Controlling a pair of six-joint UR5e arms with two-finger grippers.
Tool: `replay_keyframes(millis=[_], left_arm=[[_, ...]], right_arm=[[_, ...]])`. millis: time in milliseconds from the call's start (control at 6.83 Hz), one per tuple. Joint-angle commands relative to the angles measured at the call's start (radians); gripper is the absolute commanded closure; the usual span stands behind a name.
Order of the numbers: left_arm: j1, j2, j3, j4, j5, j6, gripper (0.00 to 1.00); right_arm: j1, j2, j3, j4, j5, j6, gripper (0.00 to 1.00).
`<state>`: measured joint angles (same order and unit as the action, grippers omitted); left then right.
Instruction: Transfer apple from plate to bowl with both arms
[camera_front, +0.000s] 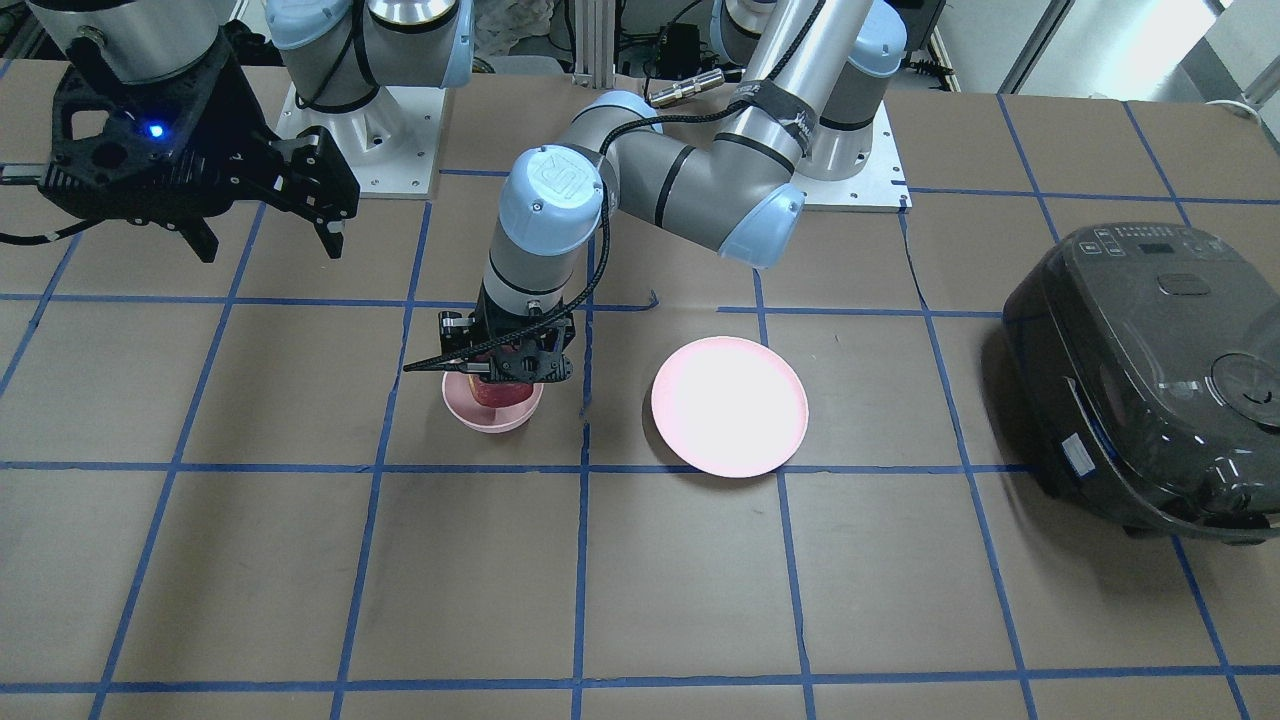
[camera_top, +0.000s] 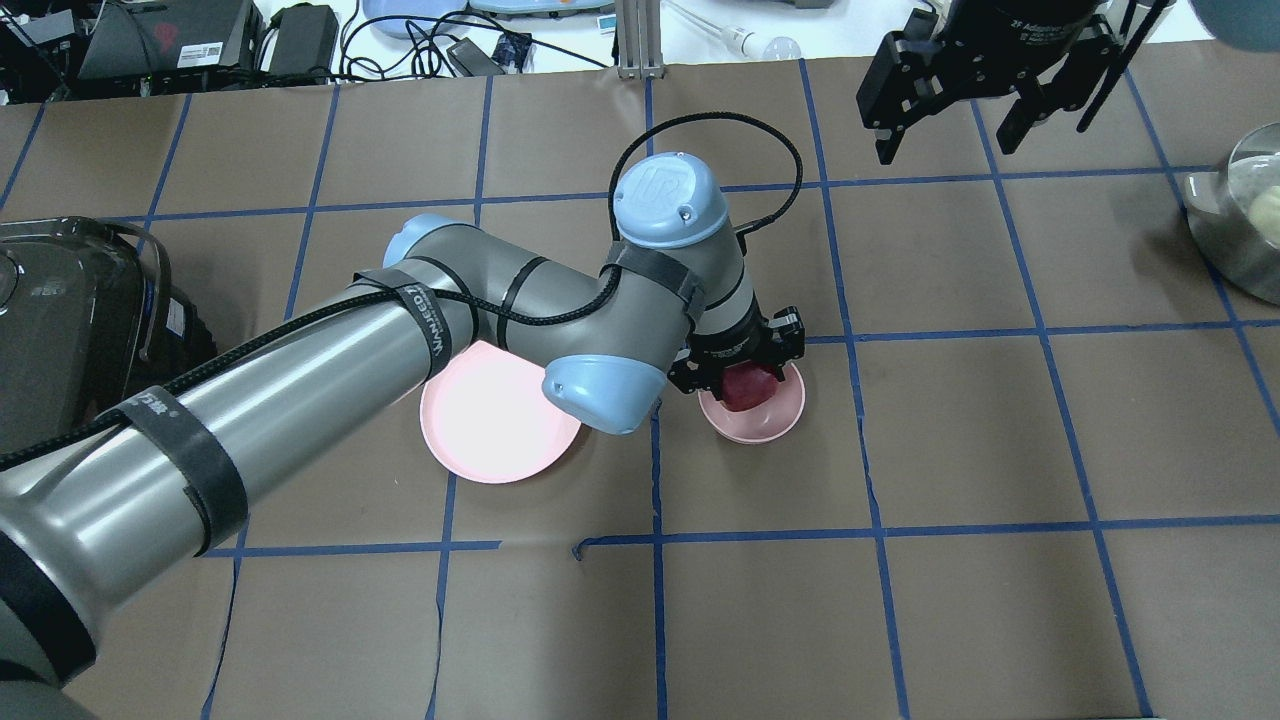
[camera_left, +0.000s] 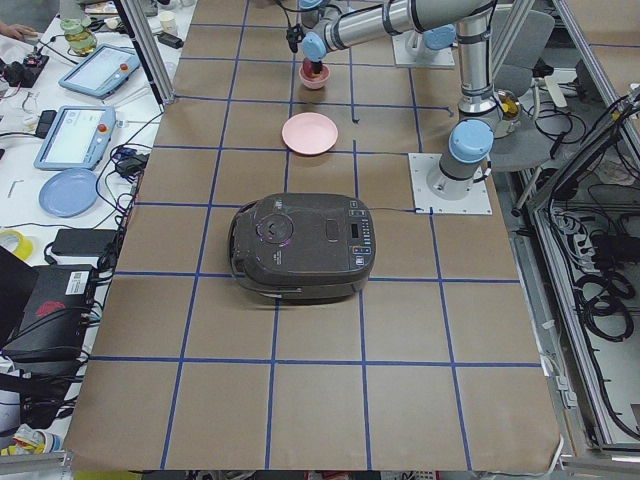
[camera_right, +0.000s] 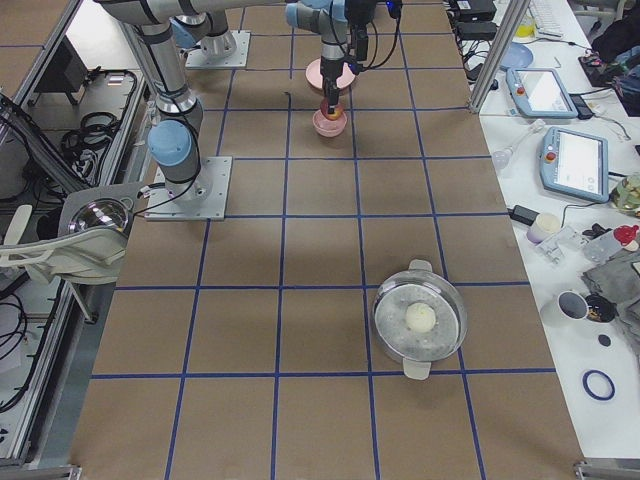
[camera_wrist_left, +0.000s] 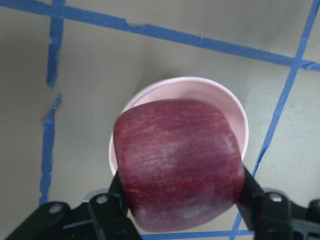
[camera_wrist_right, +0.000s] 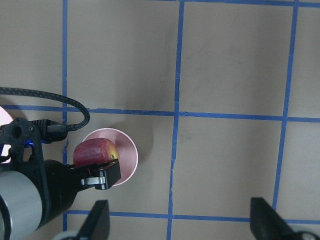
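The dark red apple (camera_wrist_left: 177, 160) is between the fingers of my left gripper (camera_wrist_left: 181, 190), which is shut on it. The gripper holds it right over the small pink bowl (camera_wrist_left: 200, 85), at the bowl's mouth (camera_top: 765, 425); I cannot tell whether the apple touches the bowl. The wide pink plate (camera_front: 730, 405) lies bare on the table beside the bowl, partly under the left arm in the overhead view (camera_top: 495, 420). My right gripper (camera_top: 948, 145) is open and holds nothing, raised high and well away from the bowl. Its view looks down on the apple (camera_wrist_right: 95, 150) and the bowl (camera_wrist_right: 127, 155).
A black rice cooker (camera_front: 1150, 370) stands at the table's end on my left side. A metal pot (camera_top: 1240, 215) with a pale ball in it stands at the far right. The table is brown paper with blue tape lines.
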<state>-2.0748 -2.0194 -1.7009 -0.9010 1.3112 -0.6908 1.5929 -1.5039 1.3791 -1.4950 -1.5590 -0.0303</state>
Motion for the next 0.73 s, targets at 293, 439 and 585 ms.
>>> replay_keyframes(millis=[293, 439, 585], left_arm=[[-0.01, -0.01, 0.0, 0.059, 0.008, 0.031, 0.0], [0.001, 0.01, 0.003, 0.06, 0.01, 0.063, 0.0], [0.013, 0.031, 0.009, 0.054, 0.014, 0.153, 0.0]], right_arm=[[0.044, 0.005, -0.005, -0.027, -0.004, 0.101, 0.0], [0.044, 0.007, -0.005, -0.027, -0.004, 0.101, 0.0], [0.044, 0.005, -0.005, -0.025, -0.004, 0.101, 0.0]])
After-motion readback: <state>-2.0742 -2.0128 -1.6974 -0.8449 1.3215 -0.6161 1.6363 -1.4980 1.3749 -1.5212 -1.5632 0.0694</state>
